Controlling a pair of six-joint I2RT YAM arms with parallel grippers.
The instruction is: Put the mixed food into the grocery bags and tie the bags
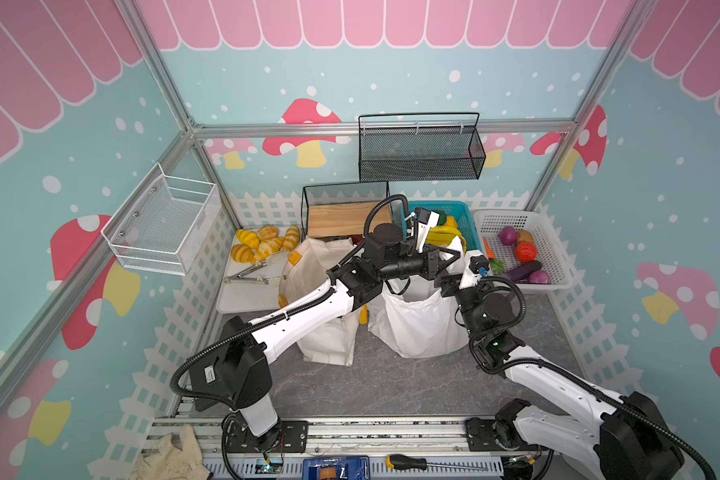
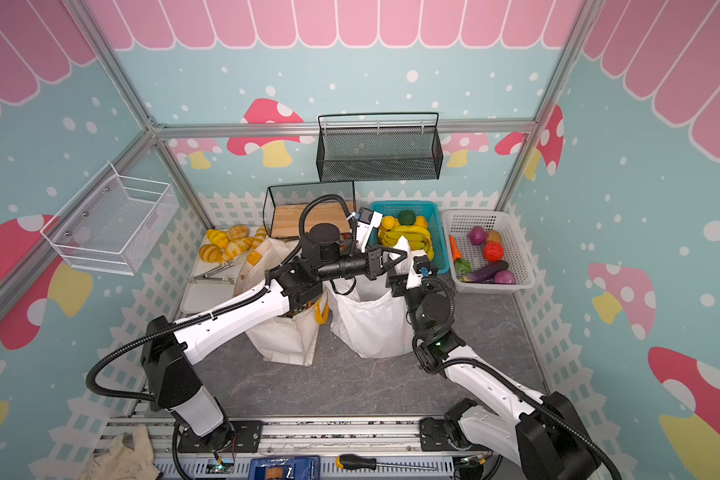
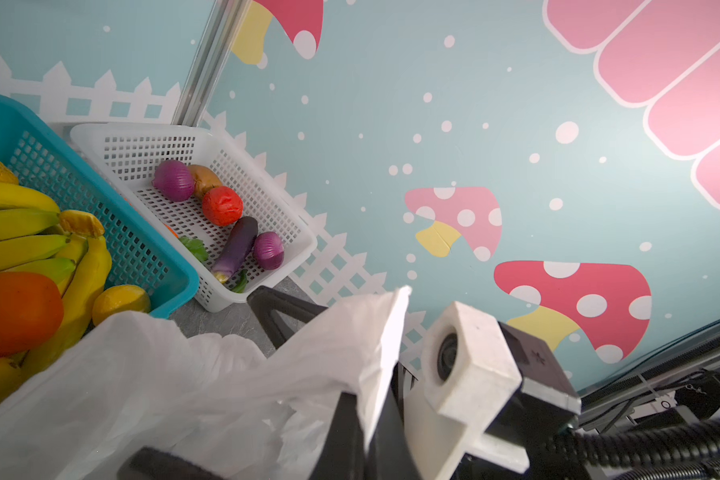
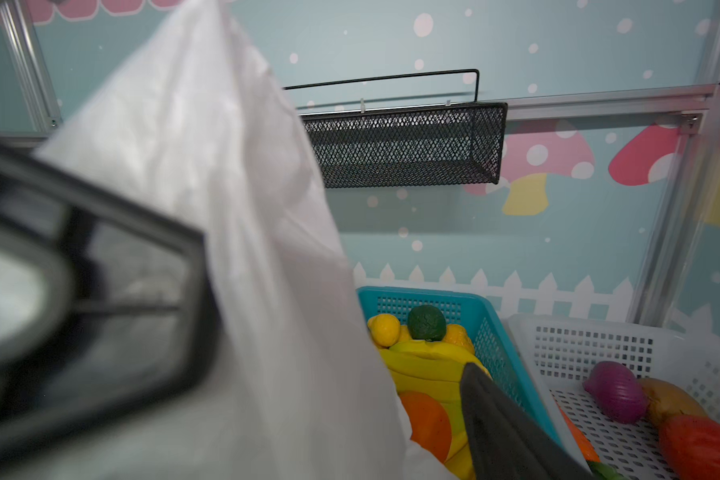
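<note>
Grey marbled tabletop (image 1: 391, 386), teal mushroom-print walls (image 1: 267, 83), white plastic bag (image 1: 416, 328) standing mid-table beside the cream tote (image 1: 321, 266) — left gripper (image 1: 449, 254) pinched on its raised handle, right gripper (image 4: 333, 303) spread wide around the plastic.

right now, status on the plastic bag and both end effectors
Left end effector shut on white plastic bag handle, held high. Right end effector open, jaws either side of that handle. Left arm lies across the canvas tote.

The white plastic bag (image 1: 416, 328) stands upright on the grey tabletop (image 1: 391, 382), mouth open, with one handle drawn up at its far rim. Just beside it, to its left in both top views, stands the cream canvas tote (image 1: 329, 343) with yellow-orange handles. The dark purple eggplant (image 1: 525, 270) lies in a white basket (image 1: 499, 218).
</note>
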